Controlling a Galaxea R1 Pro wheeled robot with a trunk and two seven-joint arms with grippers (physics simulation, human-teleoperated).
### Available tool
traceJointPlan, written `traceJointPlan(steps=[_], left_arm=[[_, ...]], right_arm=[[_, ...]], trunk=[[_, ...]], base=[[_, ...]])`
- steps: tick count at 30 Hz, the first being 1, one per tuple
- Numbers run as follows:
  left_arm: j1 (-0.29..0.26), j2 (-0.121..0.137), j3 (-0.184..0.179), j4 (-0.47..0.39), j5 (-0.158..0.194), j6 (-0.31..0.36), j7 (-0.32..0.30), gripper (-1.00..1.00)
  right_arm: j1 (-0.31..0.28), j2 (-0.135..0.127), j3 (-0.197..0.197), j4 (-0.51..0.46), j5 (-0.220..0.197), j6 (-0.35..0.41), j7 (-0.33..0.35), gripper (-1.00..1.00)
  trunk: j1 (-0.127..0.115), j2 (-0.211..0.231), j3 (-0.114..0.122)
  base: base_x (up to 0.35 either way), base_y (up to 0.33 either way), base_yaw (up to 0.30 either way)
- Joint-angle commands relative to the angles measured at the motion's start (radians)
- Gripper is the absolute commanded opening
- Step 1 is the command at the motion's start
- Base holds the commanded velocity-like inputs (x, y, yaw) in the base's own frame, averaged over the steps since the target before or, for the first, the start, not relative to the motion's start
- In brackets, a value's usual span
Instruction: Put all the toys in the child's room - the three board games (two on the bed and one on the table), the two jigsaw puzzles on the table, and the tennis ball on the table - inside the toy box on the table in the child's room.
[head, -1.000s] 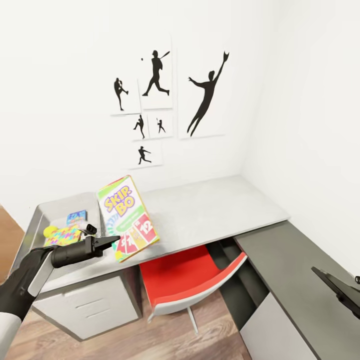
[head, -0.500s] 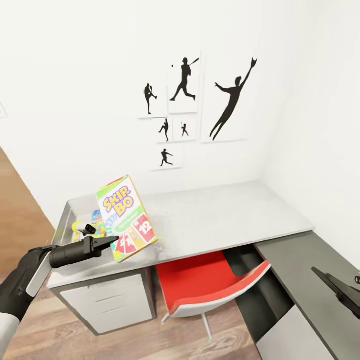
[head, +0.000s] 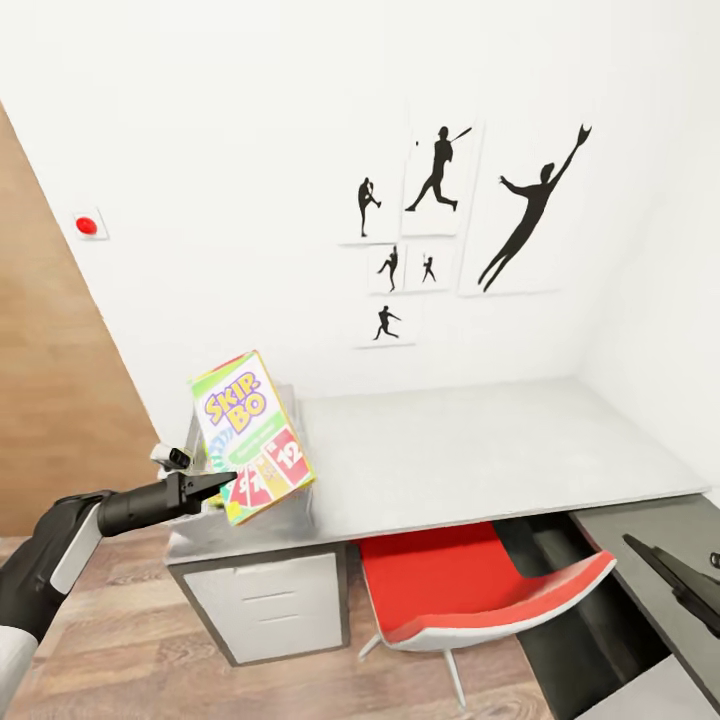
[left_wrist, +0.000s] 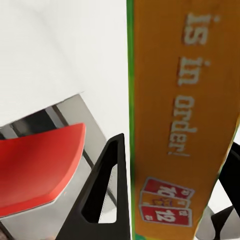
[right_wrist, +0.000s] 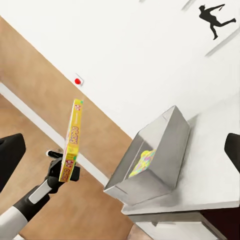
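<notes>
The left tool (head: 222, 487) is clamped on the bottom edge of the Skip-Bo board game (head: 251, 435), holding it upright in the air just beside the toy box (right_wrist: 155, 160) at the table's (head: 480, 455) end. A bright jigsaw puzzle (right_wrist: 142, 162) lies inside that box. The right tool (head: 668, 570) hangs over the darker table section, released. A red chair (head: 470, 590) is tucked underneath.

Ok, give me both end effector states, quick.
Left end effector: closed on the Skip-Bo board game, held upright.
Right end effector: open; holds nothing visible.
</notes>
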Motion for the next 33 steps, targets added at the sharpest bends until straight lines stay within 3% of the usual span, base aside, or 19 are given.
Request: traceJointPlan(steps=[1,20,33], left_arm=[[-0.001,0.000,0.000,0.000,0.005,0.011,-0.001,-1.00],[0.001,0.002,0.003,0.001,0.005,0.010,-0.002,-1.00],[0.001,0.002,0.004,0.001,0.004,0.010,-0.002,-1.00]], right_arm=[[0.000,0.000,-0.001,-0.001,-0.003,0.010,0.002,1.00],[0.000,0.012,-0.003,-0.005,-0.003,0.010,0.002,1.00],[-0.001,0.012,-0.004,-0.004,-0.003,0.010,0.002,1.00]], trunk=[[0.001,-0.002,-0.001],[0.001,-0.002,0.000],[0.001,-0.002,0.004]], base=[[0.146,0.252,0.104],[0.067,0.093,0.013],[0.003,0.242,-0.042]])
